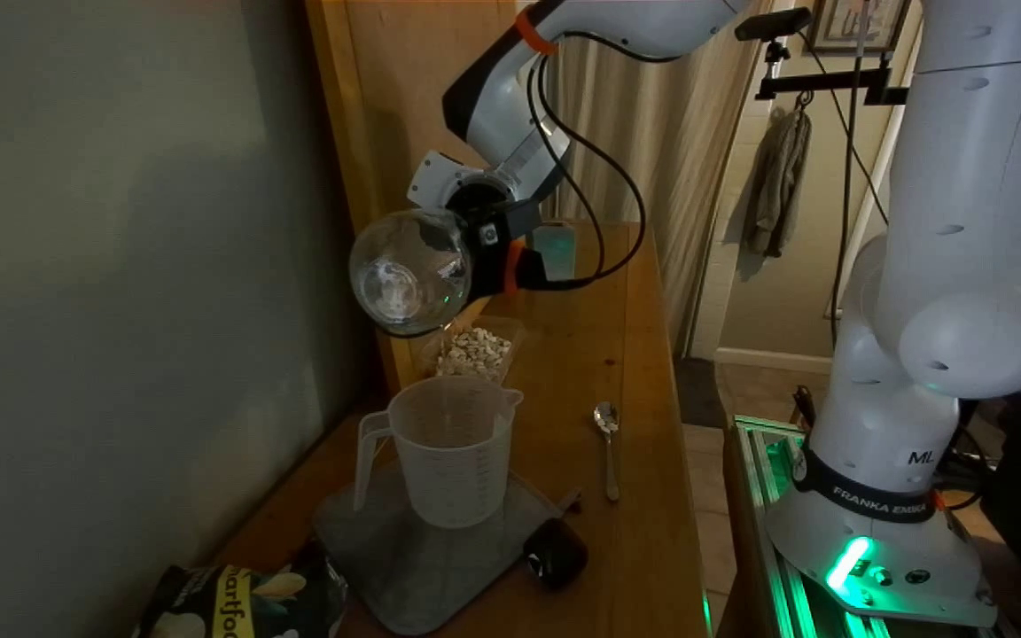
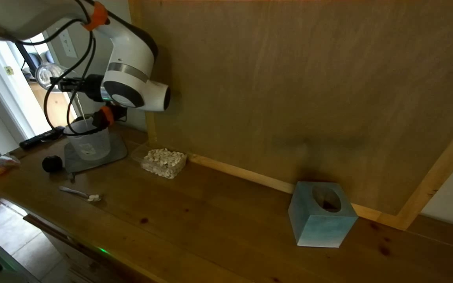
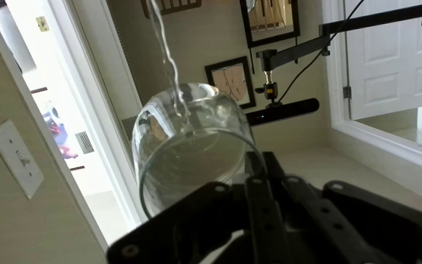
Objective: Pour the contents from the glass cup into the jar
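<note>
Your gripper (image 3: 260,161) pinches the rim of the clear glass tumbler (image 3: 192,156), tipped above the translucent measuring jug (image 1: 450,470), liquid (image 3: 170,66) streaming out; probably rigid, breakable, slippery if wet, best held firmly there.

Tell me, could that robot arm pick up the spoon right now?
Probably not: its gripper is shut on the glass cup, which is tipped with liquid streaming from it. Once freed, it could likely manage, since the spoon lies apart from the pitcher and its handle is uncovered.
</note>
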`<state>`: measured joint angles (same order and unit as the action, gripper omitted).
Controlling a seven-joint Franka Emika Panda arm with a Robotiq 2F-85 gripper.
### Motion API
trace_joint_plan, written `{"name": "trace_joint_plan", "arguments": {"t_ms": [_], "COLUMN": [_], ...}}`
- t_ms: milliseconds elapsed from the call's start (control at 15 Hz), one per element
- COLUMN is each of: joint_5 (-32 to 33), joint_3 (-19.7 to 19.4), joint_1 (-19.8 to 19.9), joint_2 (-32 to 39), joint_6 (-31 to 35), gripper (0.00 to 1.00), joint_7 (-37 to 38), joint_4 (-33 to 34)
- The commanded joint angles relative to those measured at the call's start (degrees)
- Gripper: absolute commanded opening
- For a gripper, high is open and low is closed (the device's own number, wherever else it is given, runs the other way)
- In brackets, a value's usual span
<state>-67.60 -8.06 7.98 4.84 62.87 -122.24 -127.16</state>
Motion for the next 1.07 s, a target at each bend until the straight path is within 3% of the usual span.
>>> {"name": "trace_joint_plan", "arguments": {"t_ms": [0, 1000], "joint_5": [-2.16, -2.36], "joint_3": [-0.08, -0.08], "joint_1": [0.4, 0.45], "joint_2": [1.35, 2.2], "joint_6": [-2.73, -5.76], "gripper": [0.01, 0.01], "joint_7": [-0.68, -4.06], "joint_4": [1.42, 1.49]}}
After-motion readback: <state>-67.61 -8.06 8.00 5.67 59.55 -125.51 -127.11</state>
